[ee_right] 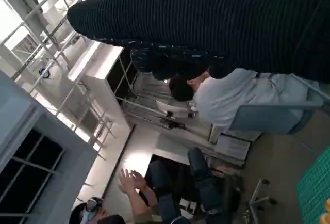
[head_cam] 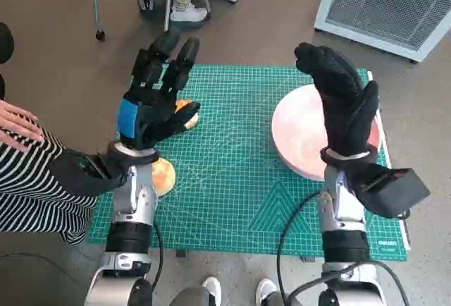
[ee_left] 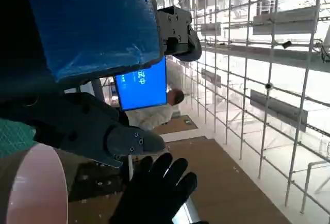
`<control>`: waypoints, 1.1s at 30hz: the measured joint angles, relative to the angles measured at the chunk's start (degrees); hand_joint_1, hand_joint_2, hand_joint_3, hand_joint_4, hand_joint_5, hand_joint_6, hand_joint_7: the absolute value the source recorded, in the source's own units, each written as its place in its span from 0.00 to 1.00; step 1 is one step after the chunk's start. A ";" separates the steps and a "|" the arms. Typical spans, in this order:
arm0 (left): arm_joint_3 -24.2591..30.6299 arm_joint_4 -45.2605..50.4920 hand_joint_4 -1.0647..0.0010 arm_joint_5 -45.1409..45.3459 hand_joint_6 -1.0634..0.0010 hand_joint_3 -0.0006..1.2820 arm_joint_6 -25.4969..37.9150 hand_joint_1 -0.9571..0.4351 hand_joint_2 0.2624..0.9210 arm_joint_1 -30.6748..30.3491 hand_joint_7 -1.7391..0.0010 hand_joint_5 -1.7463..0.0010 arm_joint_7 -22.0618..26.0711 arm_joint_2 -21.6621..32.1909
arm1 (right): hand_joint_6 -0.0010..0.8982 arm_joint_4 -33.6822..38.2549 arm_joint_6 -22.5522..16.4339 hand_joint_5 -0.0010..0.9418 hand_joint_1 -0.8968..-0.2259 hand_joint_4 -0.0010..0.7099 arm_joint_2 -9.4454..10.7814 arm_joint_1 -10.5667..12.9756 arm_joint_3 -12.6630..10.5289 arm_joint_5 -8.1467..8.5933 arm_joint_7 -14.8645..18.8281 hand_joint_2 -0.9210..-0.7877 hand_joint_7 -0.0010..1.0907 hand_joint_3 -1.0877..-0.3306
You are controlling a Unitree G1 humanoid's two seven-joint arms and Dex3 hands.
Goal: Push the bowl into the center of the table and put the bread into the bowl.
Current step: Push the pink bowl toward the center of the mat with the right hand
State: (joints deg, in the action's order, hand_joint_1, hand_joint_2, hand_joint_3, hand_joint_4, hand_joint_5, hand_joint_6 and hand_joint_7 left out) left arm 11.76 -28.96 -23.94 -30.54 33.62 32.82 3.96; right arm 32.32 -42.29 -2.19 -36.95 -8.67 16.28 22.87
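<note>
Hands raised above a green cutting mat [head_cam: 239, 179] on the desk — neither holds anything. The left hand [head_cam: 151, 105], black with blue tape on its back, has its fingers [head_cam: 173, 56] spread apart, hovering over a piece of bread [head_cam: 187, 113] near the mat's left edge. A second bread piece [head_cam: 163, 176] lies beside that wrist. The gloved right hand [head_cam: 345, 98] is lifted with fingers extended over the pink bowl [head_cam: 299, 137], which sits at the mat's right side. A person's striped sleeve [head_cam: 32, 179] shows at far left.
</note>
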 measured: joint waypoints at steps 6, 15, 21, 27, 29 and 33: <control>0.00 -1.14 0.80 0.65 0.91 0.20 -0.18 0.43 1.00 0.31 0.71 1.00 -0.29 -0.26 | 0.09 -0.01 0.28 0.00 0.36 0.22 -0.38 -0.01 -0.22 0.45 0.05 0.00 0.40 0.43; -0.01 -2.04 0.82 1.08 0.91 0.20 -0.97 0.42 1.00 0.86 0.71 1.00 -0.44 -1.48 | 0.09 -0.01 0.34 0.00 0.37 0.22 -1.62 -0.02 -0.43 1.35 0.71 0.00 0.40 0.43; -0.20 -2.12 0.84 1.24 0.94 0.20 -1.89 0.41 1.00 1.02 0.72 1.00 -0.30 -2.13 | 0.09 -0.03 0.32 0.00 0.39 0.22 -2.06 -0.02 -0.48 1.44 0.72 0.00 0.40 0.41; -0.37 -2.17 0.85 1.28 0.95 0.21 -2.54 0.41 1.00 1.01 0.72 1.00 0.00 -2.27 | 0.09 -0.62 0.30 0.01 0.39 0.23 -2.19 0.04 -0.47 1.44 0.72 0.00 0.39 0.40; -0.36 -2.26 0.85 1.20 0.95 0.21 -2.80 0.41 1.00 1.02 0.72 1.00 0.35 -2.27 | 0.08 -1.05 0.27 0.01 0.39 0.24 -2.20 0.16 -0.47 1.42 0.72 0.00 0.39 0.40; -0.33 -2.82 0.84 1.12 0.94 0.22 -3.09 0.43 1.00 1.03 0.71 1.00 0.90 -2.31 | 0.08 -1.81 0.20 0.01 0.39 0.24 -2.21 0.64 -0.46 1.38 0.70 0.00 0.39 0.39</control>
State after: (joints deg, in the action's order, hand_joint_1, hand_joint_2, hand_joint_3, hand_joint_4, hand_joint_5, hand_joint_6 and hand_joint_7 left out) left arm 11.43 -31.78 -22.82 -33.63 34.65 33.72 1.64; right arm 30.51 -42.09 -4.40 -36.32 -9.12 17.67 23.57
